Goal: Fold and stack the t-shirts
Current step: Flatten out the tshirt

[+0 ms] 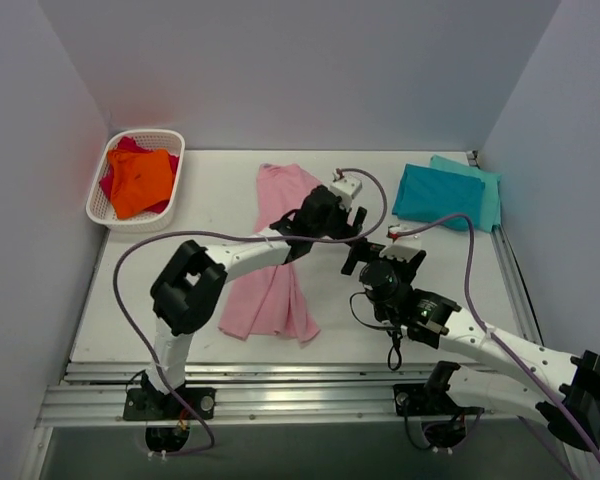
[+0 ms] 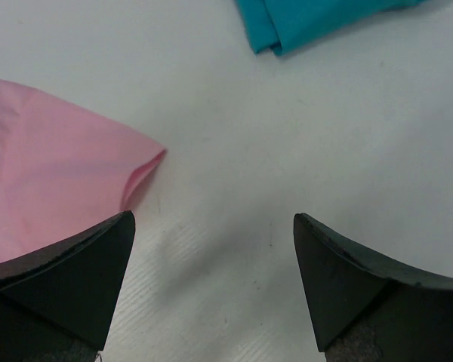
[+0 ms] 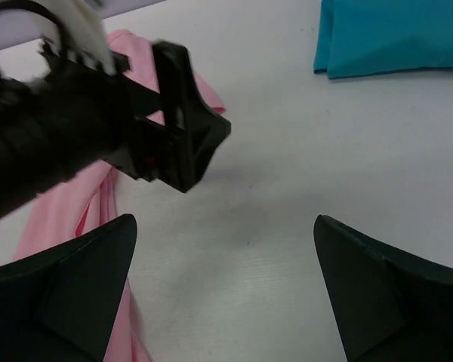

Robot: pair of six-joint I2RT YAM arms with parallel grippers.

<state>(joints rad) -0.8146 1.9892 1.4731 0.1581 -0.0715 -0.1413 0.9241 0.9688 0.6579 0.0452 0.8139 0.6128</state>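
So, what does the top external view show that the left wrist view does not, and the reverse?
Only the top external view: the white basket holding orange cloth at the far left, the right gripper, the whole pink t-shirt, and a lighter turquoise t-shirt partly under the teal t-shirt.
Only the left wrist view: a close look at the pink shirt's folded corner, and that the left gripper is open with nothing between.
Both: the pink and teal shirts, the white table.

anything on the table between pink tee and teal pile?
Bare tabletop, per left wrist view, from pink tee to teal pile. Only the two open grippers hang above it.
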